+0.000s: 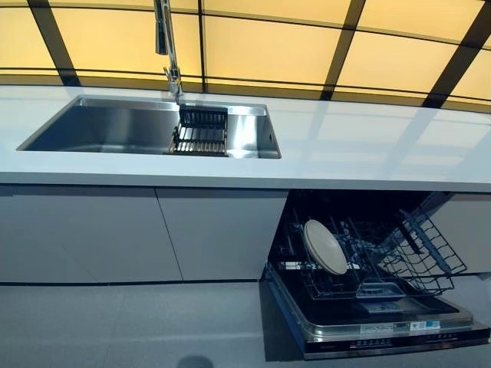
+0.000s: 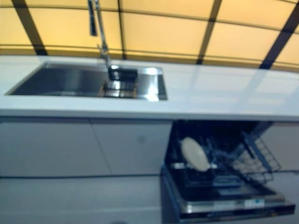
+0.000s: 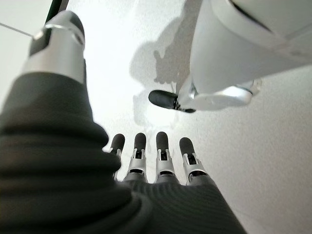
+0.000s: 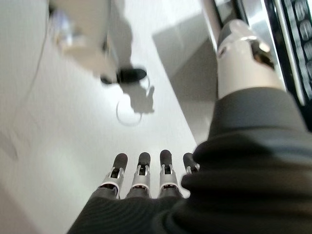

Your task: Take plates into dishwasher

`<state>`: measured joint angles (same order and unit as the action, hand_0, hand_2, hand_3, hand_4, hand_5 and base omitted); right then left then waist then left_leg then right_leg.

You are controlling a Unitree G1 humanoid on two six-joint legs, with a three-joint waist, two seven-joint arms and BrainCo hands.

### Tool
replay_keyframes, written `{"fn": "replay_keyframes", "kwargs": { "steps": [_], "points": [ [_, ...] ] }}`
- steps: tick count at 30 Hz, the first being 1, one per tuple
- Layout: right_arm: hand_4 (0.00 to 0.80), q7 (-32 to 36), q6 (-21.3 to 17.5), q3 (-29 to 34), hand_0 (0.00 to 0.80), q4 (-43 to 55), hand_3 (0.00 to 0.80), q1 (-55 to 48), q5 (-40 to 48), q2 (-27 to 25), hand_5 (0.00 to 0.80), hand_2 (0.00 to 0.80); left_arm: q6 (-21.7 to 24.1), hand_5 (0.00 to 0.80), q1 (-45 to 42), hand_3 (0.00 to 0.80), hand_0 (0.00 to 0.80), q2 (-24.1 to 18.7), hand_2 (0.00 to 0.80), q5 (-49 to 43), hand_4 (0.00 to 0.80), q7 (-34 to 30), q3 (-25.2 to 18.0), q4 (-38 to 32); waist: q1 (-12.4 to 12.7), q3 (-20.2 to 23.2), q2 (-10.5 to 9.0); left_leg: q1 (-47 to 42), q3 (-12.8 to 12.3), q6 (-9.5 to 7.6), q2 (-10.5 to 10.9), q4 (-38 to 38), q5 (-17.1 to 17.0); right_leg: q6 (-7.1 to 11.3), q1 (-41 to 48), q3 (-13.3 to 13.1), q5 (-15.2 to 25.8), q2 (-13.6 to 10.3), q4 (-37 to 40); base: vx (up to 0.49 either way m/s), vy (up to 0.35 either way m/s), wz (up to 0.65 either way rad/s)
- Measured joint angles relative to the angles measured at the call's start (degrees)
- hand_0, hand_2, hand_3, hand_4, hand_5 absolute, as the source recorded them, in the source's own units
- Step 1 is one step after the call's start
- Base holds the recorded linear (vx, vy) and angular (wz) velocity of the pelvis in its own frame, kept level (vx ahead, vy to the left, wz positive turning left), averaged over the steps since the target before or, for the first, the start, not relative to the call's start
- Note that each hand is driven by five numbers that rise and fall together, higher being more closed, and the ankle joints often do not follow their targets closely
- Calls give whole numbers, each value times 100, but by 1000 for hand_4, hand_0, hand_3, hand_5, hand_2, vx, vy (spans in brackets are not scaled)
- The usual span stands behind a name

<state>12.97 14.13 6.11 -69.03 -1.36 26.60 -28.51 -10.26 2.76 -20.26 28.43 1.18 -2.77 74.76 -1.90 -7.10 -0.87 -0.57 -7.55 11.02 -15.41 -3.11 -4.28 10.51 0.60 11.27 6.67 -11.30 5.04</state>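
Observation:
A white plate (image 1: 324, 246) stands on edge in the lower rack (image 1: 418, 257) of the open dishwasher (image 1: 383, 322) under the counter, at the right; it also shows in the right eye view (image 2: 195, 154). Neither hand shows in the eye views. My left hand (image 3: 148, 161) hangs over pale floor with straight fingers and holds nothing. My right hand (image 4: 141, 178) also hangs with straight fingers and holds nothing, with the dishwasher door's edge (image 4: 273, 29) beside it.
A white counter (image 1: 368, 146) runs across the view with a steel sink (image 1: 100, 126), a tap (image 1: 165, 46) and a dark drain basket (image 1: 201, 130) in it. White cabinet doors (image 1: 153, 234) stand left of the dishwasher. The lowered dishwasher door juts out over the grey floor (image 1: 115, 330).

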Motion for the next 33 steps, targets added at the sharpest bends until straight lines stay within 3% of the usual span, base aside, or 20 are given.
{"fn": "replay_keyframes", "kwargs": {
  "steps": [6, 15, 24, 27, 30, 33],
  "points": [
    [0, 8, -97, -15, 0, -35, 0, 79, 345, 99, 0, 0, 76, 0, -21, 0, 0, 233, 0, -5, 0, -9, 8, -39, 157, 130, 313, -20, 1, 14, 1, -21, 12, 2, 26, 20, -7, -1, 2, -8, -11, 1],
    [0, -237, -130, -52, 0, -441, 0, 225, 669, 492, 0, 0, 91, 0, -71, 0, 0, 318, 0, -9, 0, -14, 157, -55, 288, 144, 336, -15, 31, 18, 25, -4, 15, -18, 46, 29, -21, -30, 9, 1, 4, 1],
    [0, -477, -144, -43, 0, -439, 0, 237, 1071, 567, 0, 0, 114, 0, -175, 0, 0, 479, 0, 15, 0, -23, 161, -61, 300, 183, 578, -90, 45, 30, 168, 8, 29, 40, 132, 7, -29, -172, -8, 10, 71, 1],
    [0, -498, -142, -45, 0, -440, 0, 310, 1135, 551, 0, 0, 127, 0, -182, 0, 0, 568, 0, 68, 0, -81, 192, -59, 311, 68, 702, -14, 71, 51, 229, 288, 75, 102, 182, -1, -59, -251, -43, -96, 143, 6],
    [0, -517, -124, -43, 0, -441, 0, 511, 1244, 360, 0, 0, 178, 0, -5, 0, 0, 752, 0, 224, 0, -173, 509, -56, 277, -204, 858, 322, 144, -10, 311, 917, 300, 141, 8, -86, -227, -394, -473, -52, 110, 15],
    [0, -509, -87, -41, 0, -446, 0, 673, 1310, 225, 0, 0, 214, 0, 6, 0, 0, 839, 0, 241, 0, -212, 510, -15, 269, -309, 952, 436, 136, -60, 419, 1265, 539, 216, -178, -203, -357, -566, -821, -6, 65, -5]
  ]
}}
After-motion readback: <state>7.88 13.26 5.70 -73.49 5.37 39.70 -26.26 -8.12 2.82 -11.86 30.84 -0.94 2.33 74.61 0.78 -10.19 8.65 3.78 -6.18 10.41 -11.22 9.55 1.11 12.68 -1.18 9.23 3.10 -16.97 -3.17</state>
